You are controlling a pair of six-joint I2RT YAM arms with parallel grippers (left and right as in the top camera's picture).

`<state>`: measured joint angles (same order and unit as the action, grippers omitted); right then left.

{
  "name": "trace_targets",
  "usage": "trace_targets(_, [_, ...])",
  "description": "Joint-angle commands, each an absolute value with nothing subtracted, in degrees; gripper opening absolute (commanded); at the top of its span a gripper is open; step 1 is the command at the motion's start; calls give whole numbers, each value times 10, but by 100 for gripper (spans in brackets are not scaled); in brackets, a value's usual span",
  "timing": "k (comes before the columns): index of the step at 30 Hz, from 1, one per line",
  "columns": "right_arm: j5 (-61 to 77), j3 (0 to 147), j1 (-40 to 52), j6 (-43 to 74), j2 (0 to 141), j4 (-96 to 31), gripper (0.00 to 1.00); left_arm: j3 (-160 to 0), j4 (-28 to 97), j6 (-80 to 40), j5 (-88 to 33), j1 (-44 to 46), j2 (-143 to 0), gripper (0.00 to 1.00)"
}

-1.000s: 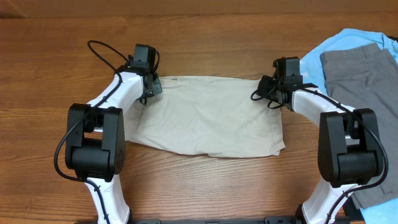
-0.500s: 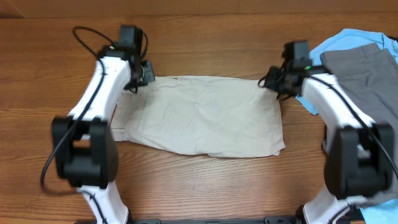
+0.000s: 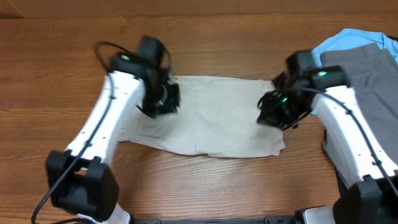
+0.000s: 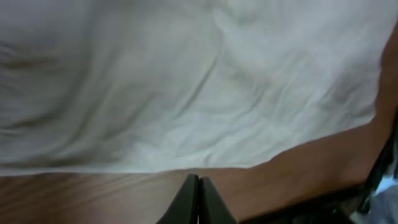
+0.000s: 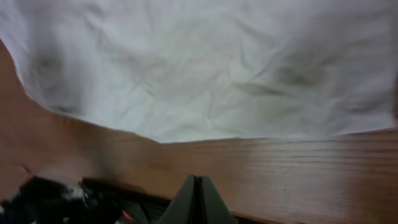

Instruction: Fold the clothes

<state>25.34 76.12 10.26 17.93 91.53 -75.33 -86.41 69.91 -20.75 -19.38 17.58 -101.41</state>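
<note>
Since half a second before, both arms had swung in from the far corners of the shorts [image 3: 211,118] and stood over the cloth itself, while the shorts lay where they had been. The left claw [image 3: 163,99] hung blurred above the left part of the cloth. In its wrist view its fingers [image 4: 198,186] were pressed tight together with nothing between them, their tip just beside the cloth's edge over bare wood.

The shorts lay in the middle of the wooden table [image 3: 199,43], spread flat as one wide, roughly oblong piece. They were pale cream, softly creased all over, with a straight far edge and a near edge that ran unevenly and dipped toward the right corner. At the far left edge a small seam detail showed, too small to make out.

The right claw [image 3: 273,112] was over the cloth's right end, likewise pinched fully together and empty, its fingers [image 5: 196,186] above wood just short of the cloth's edge. Further right, a pair of grey trousers [image 3: 364,68] lay on a light blue shirt [image 3: 339,42], apart from the shorts.
</note>
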Motion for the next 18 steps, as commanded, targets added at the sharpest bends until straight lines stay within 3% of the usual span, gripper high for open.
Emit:
trace_targets(1, [294, 714, 132, 160, 917, -726, 4, -801, 665, -204, -233, 212, -1019, 5])
trace_targets(18, [332, 457, 194, 230, 917, -378, 4, -572, 427, -269, -189, 244, -1019, 9])
